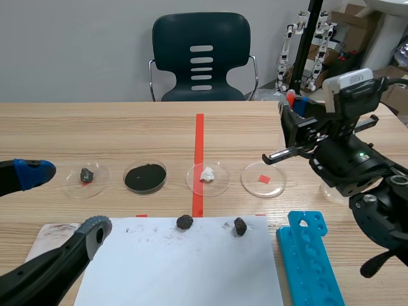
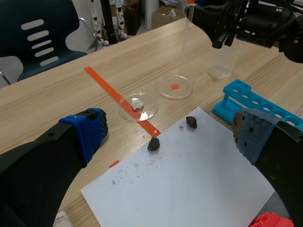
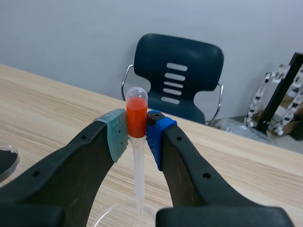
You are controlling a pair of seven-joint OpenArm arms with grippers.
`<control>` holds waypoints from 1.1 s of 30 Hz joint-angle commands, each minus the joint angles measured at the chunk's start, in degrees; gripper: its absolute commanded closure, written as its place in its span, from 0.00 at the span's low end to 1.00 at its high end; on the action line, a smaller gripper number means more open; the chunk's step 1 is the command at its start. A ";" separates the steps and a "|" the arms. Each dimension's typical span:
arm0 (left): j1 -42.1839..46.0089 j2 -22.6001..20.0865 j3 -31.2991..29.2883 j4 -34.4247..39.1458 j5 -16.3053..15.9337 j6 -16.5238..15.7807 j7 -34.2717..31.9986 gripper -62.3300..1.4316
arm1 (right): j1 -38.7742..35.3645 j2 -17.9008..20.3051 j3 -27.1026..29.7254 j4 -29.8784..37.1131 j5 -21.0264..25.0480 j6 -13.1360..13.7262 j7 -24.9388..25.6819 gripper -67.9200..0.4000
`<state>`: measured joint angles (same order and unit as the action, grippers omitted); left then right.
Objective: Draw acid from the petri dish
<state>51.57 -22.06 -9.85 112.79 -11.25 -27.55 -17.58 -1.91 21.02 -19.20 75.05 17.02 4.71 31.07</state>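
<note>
Your left gripper (image 1: 71, 199) stands open well above the left side of the table, with its blue pad and its grey pad well apart and only bare table between them; the arm behind it is cut off by the edge. Ahead of it, four petri dishes lie in a row: the dish with a dark stone (image 1: 95, 186), the black-filled dish (image 1: 145, 164), the dish with a white lump (image 1: 218, 183) on the red tape line, and the clear dish (image 1: 271, 188) over a red square. Nearer to you lies a white paper (image 1: 185, 268). At the right, your right gripper (image 3: 137, 130) is closed on the pipette (image 3: 138, 175). The red bulb (image 3: 136, 113) is pressed between the grey-green pad and the blue pad, and its clear round top stands out above them. The long axis of the pipette is upright: the thin stem goes straight down between the fingers and the tip points at the table. The gripper is raised above the table, near the clear dish and the beaker (image 2: 221, 64). Under the tip you see a clear round rim, but it is cut off, so I cannot tell which vessel it is, nor whether the tip touches it. In the scene view the arm hides most of the pipette and part of the beaker. I cannot make out which dish holds liquid.
</note>
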 commanded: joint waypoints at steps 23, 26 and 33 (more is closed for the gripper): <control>-0.02 0.13 0.07 0.35 -0.76 -0.11 -0.79 0.10 | -43.01 8.33 10.93 37.13 4.20 -8.37 4.00 0.84; -0.02 0.13 0.07 0.35 -0.76 -0.11 -0.79 0.10 | -46.88 8.33 11.02 38.82 4.22 -8.33 5.33 0.84; -0.02 0.13 0.07 0.35 -0.76 -0.11 -0.79 0.10 | -52.81 8.33 10.97 40.48 4.24 -6.01 8.63 0.84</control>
<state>51.57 -22.06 -9.85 112.79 -11.22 -27.55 -17.58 -55.09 29.21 -8.58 114.39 21.04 -1.39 38.76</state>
